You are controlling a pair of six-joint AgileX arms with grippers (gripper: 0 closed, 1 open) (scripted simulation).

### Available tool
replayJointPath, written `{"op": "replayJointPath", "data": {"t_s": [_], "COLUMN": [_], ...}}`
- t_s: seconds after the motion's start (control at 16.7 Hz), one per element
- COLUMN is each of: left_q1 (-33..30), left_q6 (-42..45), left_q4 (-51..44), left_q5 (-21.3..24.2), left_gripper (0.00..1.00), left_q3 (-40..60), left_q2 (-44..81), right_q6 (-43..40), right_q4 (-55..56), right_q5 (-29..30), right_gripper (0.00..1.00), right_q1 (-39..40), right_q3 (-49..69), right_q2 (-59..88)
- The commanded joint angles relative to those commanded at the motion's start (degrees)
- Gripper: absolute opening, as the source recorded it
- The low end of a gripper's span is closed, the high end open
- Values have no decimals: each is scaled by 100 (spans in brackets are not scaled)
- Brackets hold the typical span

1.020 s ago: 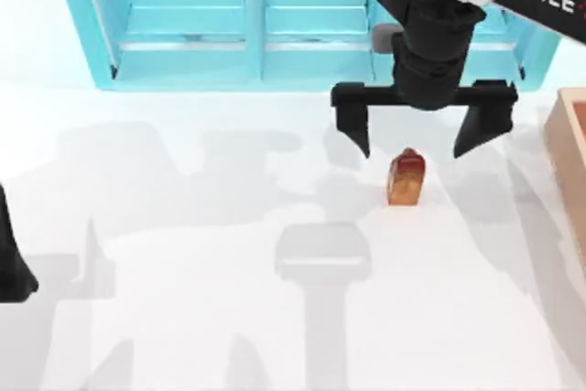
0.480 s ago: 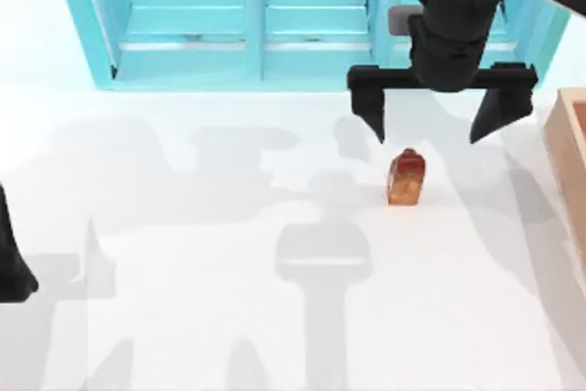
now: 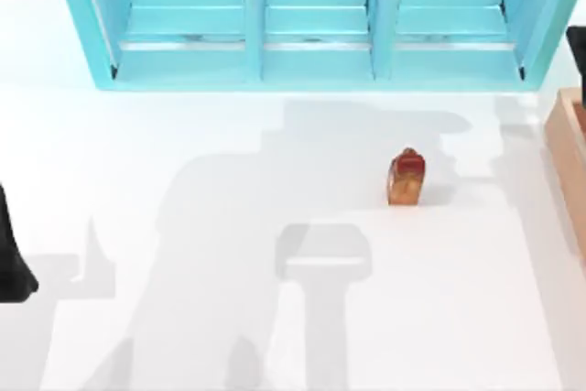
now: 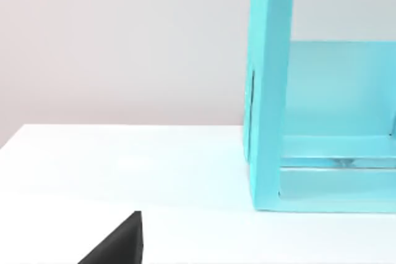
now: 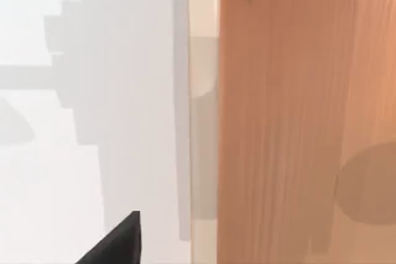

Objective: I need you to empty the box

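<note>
No writing could be read anywhere on the table (image 3: 275, 336); the AGILE lettering seen a second earlier had left with the right arm, which then hung over the small brown carton (image 3: 406, 178) with fingers wide apart. Only a dark sliver (image 3: 577, 52) remained at three o'clock, above the box (image 3: 568, 148), itself cut off there. The carton stood unmoved, the turquoise shelf (image 3: 311, 20) lay at twelve, and the left arm (image 3: 11, 258) sat parked at nine; I cannot tell how either claw stood.

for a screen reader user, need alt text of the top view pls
A small brown carton stands alone on the white table, right of centre. A turquoise three-compartment shelf unit spans the far edge, the tan wooden box juts in at the right edge, and the left arm sits parked at the left edge.
</note>
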Motion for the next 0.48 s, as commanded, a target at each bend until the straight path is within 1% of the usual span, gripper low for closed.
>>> {"op": "replayJointPath", "data": {"t_s": [0.12,0.24,0.36,0.48], "left_q1": [0,0,0,0], "left_q6": [0,0,0,0], "left_q4": [0,0,0,0], "left_q5": [0,0,0,0], "left_gripper": [100,100,100,100], "left_q3": [0,0,0,0], "left_q2": [0,0,0,0], "right_q6": [-834,-1485,-1892,-2053], "right_q4": [-38,-79,-115,-134], "right_q5": [-13,-12,3,16], "right_gripper": [100,100,100,100], "right_q1": [-785,-1417,-1821,-1980], "right_q3": [-202,-392,-548,-623], "right_q2": [-269,-495,-653,-719]}}
